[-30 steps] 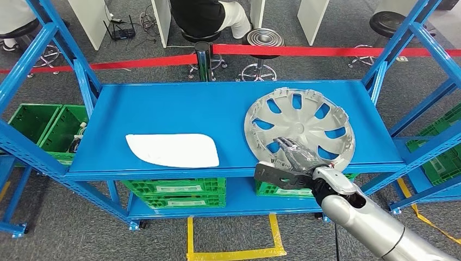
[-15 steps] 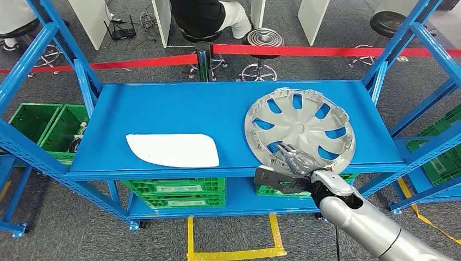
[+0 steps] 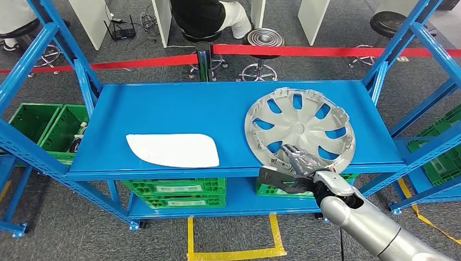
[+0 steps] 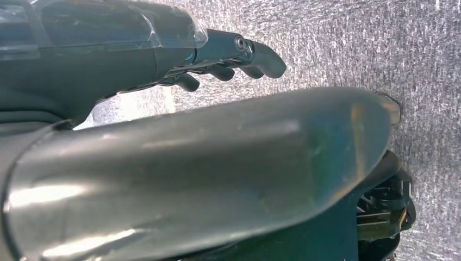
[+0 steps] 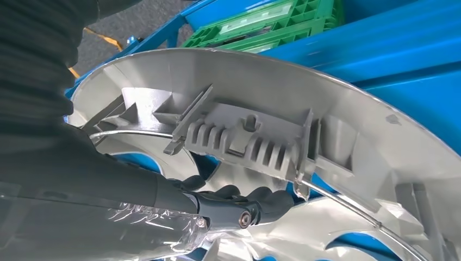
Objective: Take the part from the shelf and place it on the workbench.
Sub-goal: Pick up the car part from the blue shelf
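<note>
Right hand (image 3: 296,163) open at near rim of my hubcap (image 3: 299,128), fingers (image 5: 255,202) reaching inside through spoke opening. Hubcap lying flat on blue shelf (image 3: 179,111), right side, hollow ribbed back facing up; round, no long axis. Left hand (image 4: 228,54) hanging, fingers open, holding nothing.

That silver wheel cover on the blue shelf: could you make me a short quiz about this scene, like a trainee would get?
1. True or false: the wheel cover lies on the shelf's top level.
2. Which hand reaches into the wheel cover? A) left hand B) right hand
3. Fill in: the flat part lying left of the wheel cover is coloured ____.

Key: 1 true. 2 B; its open fingers reach over the near rim. 3 white, the white panel.
</note>
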Robot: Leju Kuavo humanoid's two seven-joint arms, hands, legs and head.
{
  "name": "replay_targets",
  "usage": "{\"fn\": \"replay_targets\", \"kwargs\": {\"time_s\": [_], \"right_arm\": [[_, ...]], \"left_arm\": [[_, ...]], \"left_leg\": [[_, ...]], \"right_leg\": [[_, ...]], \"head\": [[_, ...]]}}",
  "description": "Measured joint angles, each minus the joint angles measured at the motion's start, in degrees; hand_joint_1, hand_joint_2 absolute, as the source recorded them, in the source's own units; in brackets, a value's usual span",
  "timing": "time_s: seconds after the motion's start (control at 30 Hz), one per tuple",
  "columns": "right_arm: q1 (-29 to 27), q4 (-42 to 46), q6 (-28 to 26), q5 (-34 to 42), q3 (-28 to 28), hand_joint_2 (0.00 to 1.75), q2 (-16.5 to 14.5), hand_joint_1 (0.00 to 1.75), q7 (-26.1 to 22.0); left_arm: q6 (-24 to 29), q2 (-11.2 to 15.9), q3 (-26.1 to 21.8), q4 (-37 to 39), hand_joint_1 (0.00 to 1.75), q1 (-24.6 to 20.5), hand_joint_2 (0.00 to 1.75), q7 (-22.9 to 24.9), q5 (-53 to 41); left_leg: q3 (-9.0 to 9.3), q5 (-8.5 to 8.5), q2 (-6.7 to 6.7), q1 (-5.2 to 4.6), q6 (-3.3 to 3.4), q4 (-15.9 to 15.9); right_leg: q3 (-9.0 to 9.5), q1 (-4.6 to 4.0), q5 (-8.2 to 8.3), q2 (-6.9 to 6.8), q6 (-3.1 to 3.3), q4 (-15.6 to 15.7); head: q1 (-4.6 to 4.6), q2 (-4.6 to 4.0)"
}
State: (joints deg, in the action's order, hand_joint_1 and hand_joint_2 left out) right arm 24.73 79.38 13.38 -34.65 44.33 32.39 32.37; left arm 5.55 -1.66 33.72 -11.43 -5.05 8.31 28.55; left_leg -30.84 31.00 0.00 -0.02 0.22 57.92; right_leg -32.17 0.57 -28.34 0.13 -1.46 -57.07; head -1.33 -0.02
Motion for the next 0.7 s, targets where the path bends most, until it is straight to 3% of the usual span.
{"fn": "replay_targets", "kwargs": {"time_s": [0.67, 0.7], "right_arm": [[0.09, -3.71, 2.23, -2.80, -0.94, 1.75, 0.44, 0.00, 0.74], [0.09, -3.78, 2.34, -2.87, -0.94, 1.75, 0.44, 0.44, 0.75]], "left_arm": [[0.07, 0.00, 0.71, 0.00, 0.00, -0.01, 0.00, 0.08, 1.14], [0.08, 0.00, 0.82, 0.00, 0.00, -0.01, 0.00, 0.08, 1.22]], "left_leg": [[0.18, 0.00, -0.16, 0.00, 0.00, 0.00], [0.19, 0.00, -0.16, 0.00, 0.00, 0.00]], "right_leg": [[0.26, 0.00, 0.00, -0.05, -0.01, 0.07], [0.28, 0.00, 0.00, -0.06, -0.02, 0.08]], "head": [[-0.01, 0.00], [-0.01, 0.00]]}}
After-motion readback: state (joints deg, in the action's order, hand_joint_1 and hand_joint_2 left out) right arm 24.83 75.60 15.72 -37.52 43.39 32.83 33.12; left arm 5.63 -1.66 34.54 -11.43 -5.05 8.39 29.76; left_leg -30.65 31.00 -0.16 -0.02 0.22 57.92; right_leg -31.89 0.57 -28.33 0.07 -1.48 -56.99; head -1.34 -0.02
